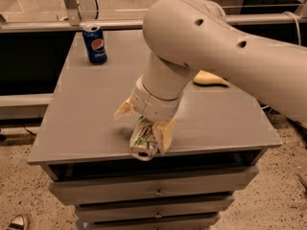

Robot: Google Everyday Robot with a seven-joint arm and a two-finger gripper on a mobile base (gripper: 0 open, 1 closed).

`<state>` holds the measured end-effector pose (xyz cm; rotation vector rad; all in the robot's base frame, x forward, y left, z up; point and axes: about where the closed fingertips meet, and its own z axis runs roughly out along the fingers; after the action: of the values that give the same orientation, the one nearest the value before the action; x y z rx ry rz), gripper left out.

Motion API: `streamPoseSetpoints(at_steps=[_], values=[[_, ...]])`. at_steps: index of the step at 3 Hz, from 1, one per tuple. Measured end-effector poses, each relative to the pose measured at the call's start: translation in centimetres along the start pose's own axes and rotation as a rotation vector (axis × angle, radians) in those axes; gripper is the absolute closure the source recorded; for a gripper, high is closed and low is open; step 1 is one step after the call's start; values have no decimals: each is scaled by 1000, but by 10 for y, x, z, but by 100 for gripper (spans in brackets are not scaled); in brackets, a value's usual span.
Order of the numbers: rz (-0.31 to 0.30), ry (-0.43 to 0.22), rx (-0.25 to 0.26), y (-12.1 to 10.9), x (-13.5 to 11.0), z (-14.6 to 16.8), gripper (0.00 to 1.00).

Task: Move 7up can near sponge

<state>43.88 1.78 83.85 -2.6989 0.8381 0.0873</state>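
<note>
7up can [144,139] lay on its side at the near edge of the desk [81,119], with one silver end turned toward the camera and just short of the front lip. Below that lip you saw the desk's stacked drawer fronts [156,191], each with a small pull at its middle.

Your end effector [140,132] reached down from above and stood directly over the can. Its two pale fingers [163,134] were spread apart. One sat close against the can's flank on the picture's right, though whether it touched could not be told. The other pointed outward on the picture's left, clear of the can, with bare desk beneath it. The can was therefore straddled and not clamped.

Above the fingers, the round wrist joined your thick, light-coloured arm [230,56], which crossed the upper right of the view and covered much of the desk's middle.

Behind the arm, on the right-hand part of the desk, lay the sponge [211,78], pale yellow and flat. Its back part was hidden by the arm. It lay well apart from the 7up can, farther back and to the right.

At the far left corner of the desk a blue Pepsi can [95,43] stood upright. Beyond the desk ran a metal rail [57,25], with pale floor behind it.
</note>
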Motion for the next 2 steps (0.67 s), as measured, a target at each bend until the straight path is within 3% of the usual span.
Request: streamPoseSetpoints(at_steps=[1, 2], values=[[-32, 47, -14, -1, 0, 1, 49], [2, 41, -36, -4, 6, 0, 71]])
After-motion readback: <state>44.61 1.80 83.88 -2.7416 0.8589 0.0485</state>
